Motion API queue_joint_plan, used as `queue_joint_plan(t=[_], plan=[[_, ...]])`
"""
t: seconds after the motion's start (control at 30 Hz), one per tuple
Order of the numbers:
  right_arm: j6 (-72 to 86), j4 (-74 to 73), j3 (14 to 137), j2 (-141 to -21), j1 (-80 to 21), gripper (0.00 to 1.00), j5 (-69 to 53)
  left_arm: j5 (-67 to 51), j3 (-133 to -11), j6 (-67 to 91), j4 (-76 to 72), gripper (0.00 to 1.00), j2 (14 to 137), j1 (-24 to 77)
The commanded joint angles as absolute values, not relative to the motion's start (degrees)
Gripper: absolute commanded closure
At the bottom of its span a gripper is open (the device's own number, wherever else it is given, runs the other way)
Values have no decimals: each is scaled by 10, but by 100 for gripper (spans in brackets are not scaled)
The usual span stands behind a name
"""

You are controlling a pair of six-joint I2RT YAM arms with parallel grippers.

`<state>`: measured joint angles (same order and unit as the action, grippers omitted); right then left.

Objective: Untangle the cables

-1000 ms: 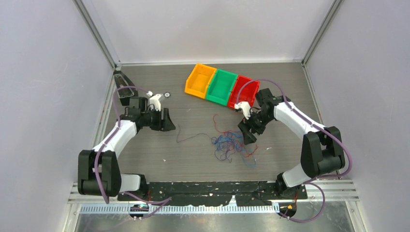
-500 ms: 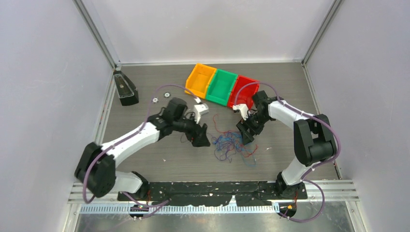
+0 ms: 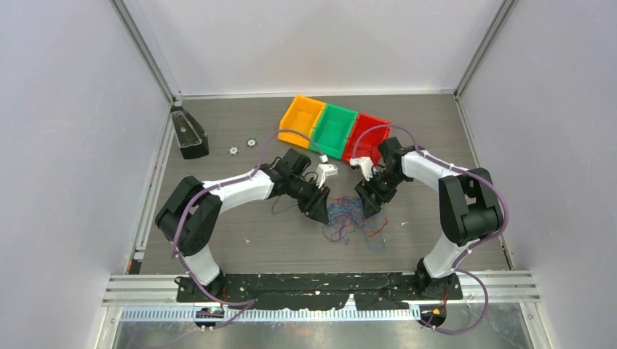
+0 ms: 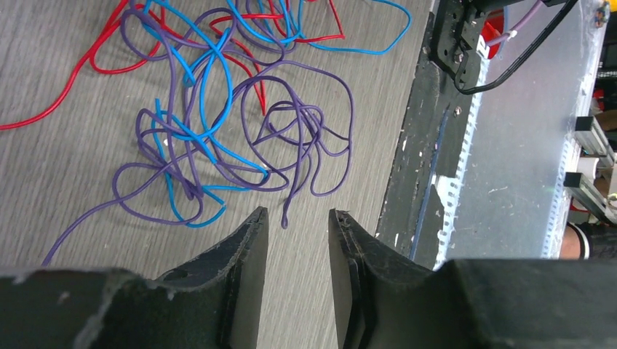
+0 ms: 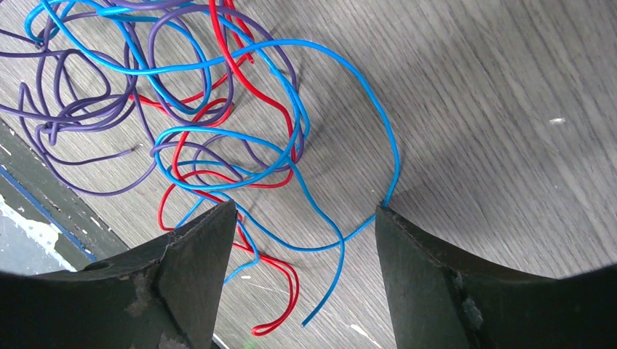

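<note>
- Lying on the grey bench (image 3: 240,233) between the two arms, the cables (image 3: 348,217) form one loose heap of red, blue and purple strands that cross each other many times.
- The left fingers (image 3: 318,207) hang at the left edge of this heap, and the right fingers (image 3: 369,200) hang at its upper right edge.
- In the left wrist view the left fingers (image 4: 247,247) stand a little apart, with a narrow gap and nothing pinched. The free end of a purple strand (image 4: 285,214) lies on the bench just at the mouth of this gap.
- In the right wrist view the right fingers (image 5: 200,247) are spread wide and hold nothing. A blue strand (image 5: 397,149) curves down to the tip of one finger, but I cannot tell if it really touches.
- Behind the heap an orange bin (image 3: 302,120), a green bin (image 3: 334,129) and a red bin (image 3: 366,134) stand side by side in a slanted row.
- A black holder (image 3: 188,134) stands near the back left corner, with two small round rings (image 3: 233,150) on the bench beside it.
</note>
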<state>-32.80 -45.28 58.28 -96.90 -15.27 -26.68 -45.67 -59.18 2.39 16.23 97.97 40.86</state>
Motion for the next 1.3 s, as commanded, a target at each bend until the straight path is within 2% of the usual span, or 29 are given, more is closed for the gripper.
queue_joint_plan(t=[0.0,0.47,0.73,0.9,0.97,1.07,1.17,1.23,1.27], plan=[[-323,-446,597,-974,-151,25,-266,-493,-623,36,144,64,1002,418],[-317,-442,609,-989,-151,27,-265,-484,-612,35,146,70,1021,426],[-314,-431,609,-1000,-151,31,-256,-470,-623,13,183,69,1037,433],[-310,-412,601,-1004,-151,34,-244,-471,-610,3,189,76,1024,433],[-308,-404,596,-1005,-151,36,-239,-471,-608,3,188,83,1015,433],[-305,-391,587,-1000,-152,41,-231,-473,-603,-13,192,100,988,433],[-304,-377,578,-989,-154,46,-223,-475,-599,-15,204,100,939,433],[-303,-371,572,-983,-159,52,-215,-478,-601,-9,220,100,897,432],[-302,-367,568,-981,-162,60,-205,-477,-603,-9,232,100,871,432]])
